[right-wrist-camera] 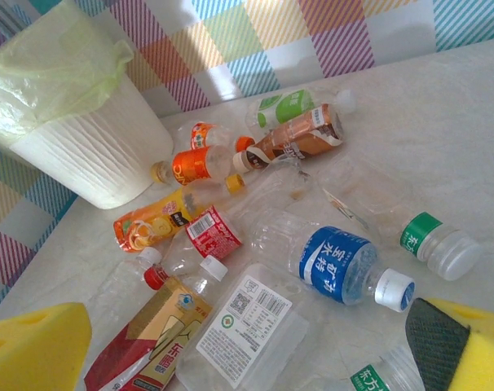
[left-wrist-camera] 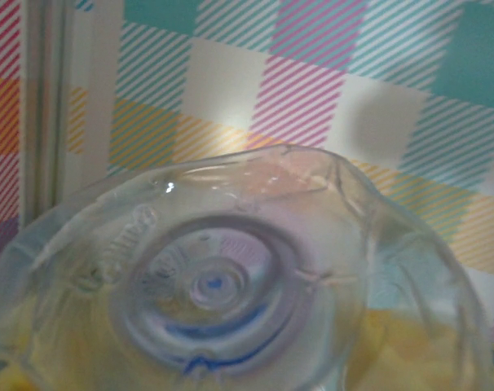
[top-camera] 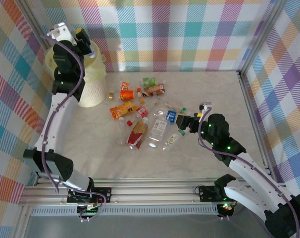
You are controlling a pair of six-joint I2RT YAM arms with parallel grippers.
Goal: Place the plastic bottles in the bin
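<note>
Pressed close to the left wrist camera, a clear bottle [left-wrist-camera: 231,285] is hanging base-first over the bin [top-camera: 93,89]. The left gripper [top-camera: 83,40] is clenching it, arm stretching tall at the far-left corner of the table [top-camera: 214,89]. Loose plastic bottles [top-camera: 140,121] are lying mid-table, with bare marble spreading towards the right rail. The right gripper [top-camera: 187,120] is hovering low beside them, pads spread wide. A blue-labelled bottle [right-wrist-camera: 338,265] is showing white Chinese characters, and a white-labelled bottle [right-wrist-camera: 247,326] is showing a QR code.

Pale-yellow ribbed bin [top-camera: 93,84] at the far left corner of a cream marbled table [top-camera: 189,158]. Across the middle of the surface, clear plastic bottles [top-camera: 137,133] carry orange, red, green, brown, white and blue labels; the blue-labelled bottle [right-wrist-camera: 337,265] has a white cap. Walls [top-camera: 189,29] are pastel plaid: pink, teal, yellow, orange.
</note>
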